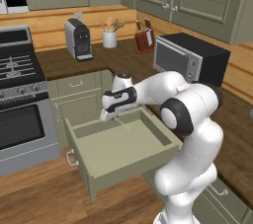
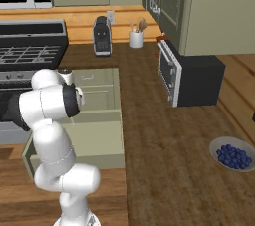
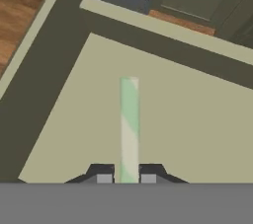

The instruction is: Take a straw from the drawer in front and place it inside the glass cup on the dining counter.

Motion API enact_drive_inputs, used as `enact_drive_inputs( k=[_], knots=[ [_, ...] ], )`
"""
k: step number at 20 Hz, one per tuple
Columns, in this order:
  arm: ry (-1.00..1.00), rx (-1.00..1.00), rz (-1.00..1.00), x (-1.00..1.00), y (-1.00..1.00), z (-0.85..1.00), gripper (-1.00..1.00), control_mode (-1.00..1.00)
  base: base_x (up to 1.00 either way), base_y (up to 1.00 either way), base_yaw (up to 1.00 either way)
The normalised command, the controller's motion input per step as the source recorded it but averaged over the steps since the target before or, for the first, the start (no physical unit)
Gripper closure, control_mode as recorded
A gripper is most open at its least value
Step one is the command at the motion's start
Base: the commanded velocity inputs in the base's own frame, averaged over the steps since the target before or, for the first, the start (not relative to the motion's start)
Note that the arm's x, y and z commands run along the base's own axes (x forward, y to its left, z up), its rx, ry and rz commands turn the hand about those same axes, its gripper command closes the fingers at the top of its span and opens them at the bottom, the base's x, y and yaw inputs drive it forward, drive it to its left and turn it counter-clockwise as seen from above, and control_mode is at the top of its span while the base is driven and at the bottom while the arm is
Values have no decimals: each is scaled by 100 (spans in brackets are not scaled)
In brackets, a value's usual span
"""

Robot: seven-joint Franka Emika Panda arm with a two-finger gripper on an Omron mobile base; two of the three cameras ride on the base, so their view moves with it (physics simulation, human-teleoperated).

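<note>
My fingers: my gripper (image 3: 128, 178) has its two dark fingertips (image 3: 104, 178) closed in on the straw (image 3: 129, 124) from either side; only a narrow gap shows between the left pad and the straw, so I judge it clenched on the straw's near end.
Straw: it runs straight out ahead of my tips, pale with a greenish stripe, its far end free. In the left base view it is a thin pale line slanting down from my gripper (image 1: 109, 114) toward the drawer floor, the straw (image 1: 122, 123) looking close to the floor or just off it; I cannot tell if it touches.
Below the tips: the open drawer (image 1: 163, 134), its pale floor bare around the straw, its walls standing on every side of me.
Further out: beyond the drawer's far wall, the counter with the coffee machine (image 1: 78, 39) and the microwave (image 1: 190, 58); the stove (image 1: 17, 70) off to one side.
Glass cup and dining counter: I cannot place either from here.
Step in hand: lifting the straw clear of the drawer, an early part of the task by my reckoning.
Doing it well: rise straight up until the free end is above the walls, before any sideways swing. Hold the squeeze steady, since so thin a stick could pivot between my pads. Move slowly, so the long free end does not sway or catch the rim.
</note>
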Motion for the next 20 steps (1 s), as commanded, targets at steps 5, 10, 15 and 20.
enact_drive_inputs(
  k=[5,10,15,20],
  knots=[
    [1,0,-19,-21,-5,100,100,-100,0,0,0],
    [0,0,-21,-71,-31,98,100,-100,0,0,0],
    [0,0,-17,-83,-39,53,100,-100,0,0,0],
    [-1,1,-13,-79,-38,8,100,-100,0,0,0]
  ],
)
